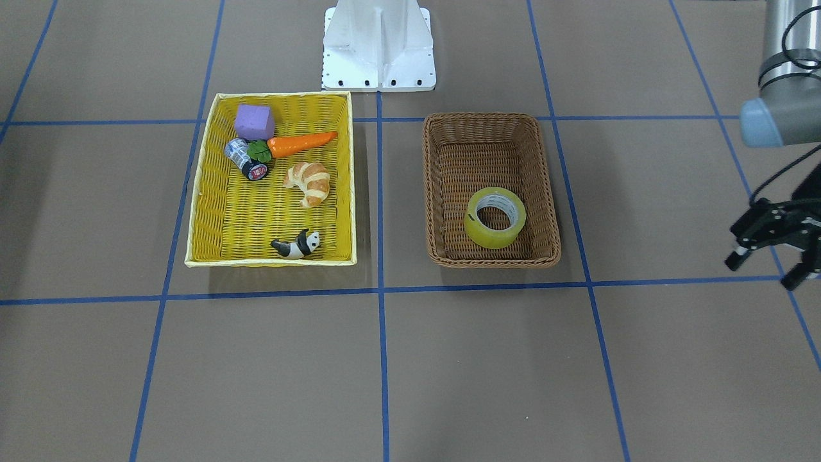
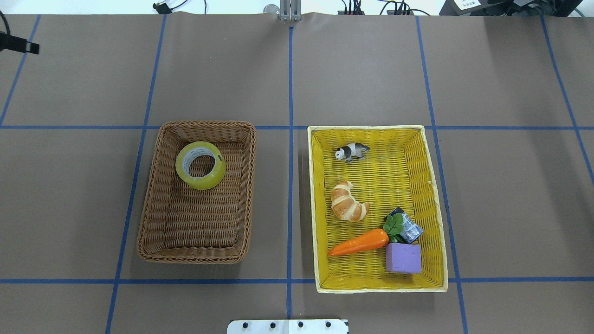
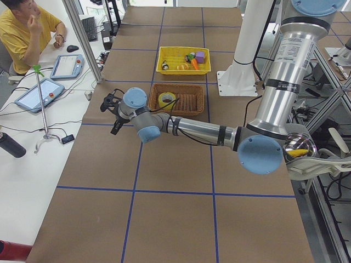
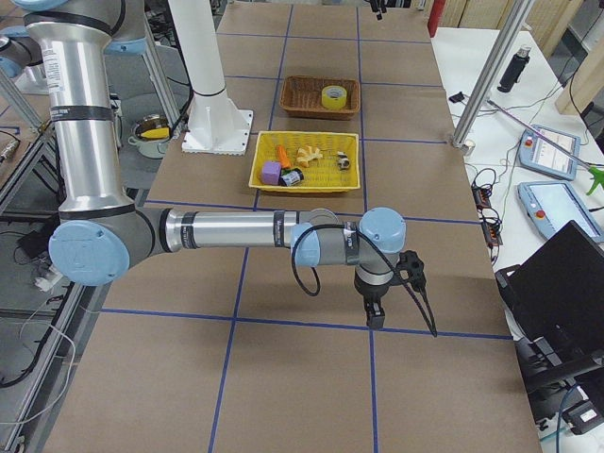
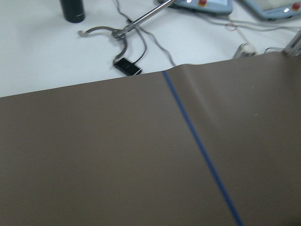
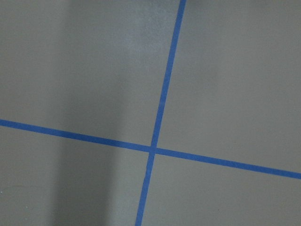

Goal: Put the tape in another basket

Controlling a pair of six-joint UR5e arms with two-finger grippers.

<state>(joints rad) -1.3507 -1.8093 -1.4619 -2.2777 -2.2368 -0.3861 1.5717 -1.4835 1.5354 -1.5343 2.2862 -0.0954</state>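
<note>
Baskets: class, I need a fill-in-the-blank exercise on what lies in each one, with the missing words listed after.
1. The tape lies in the ____ basket.
2. The yellow basket holds ____ things.
3. The croissant lies between the carrot and the ____.
Missing words: brown; five; panda.

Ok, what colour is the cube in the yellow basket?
The cube is purple, clearest in the overhead view.
</note>
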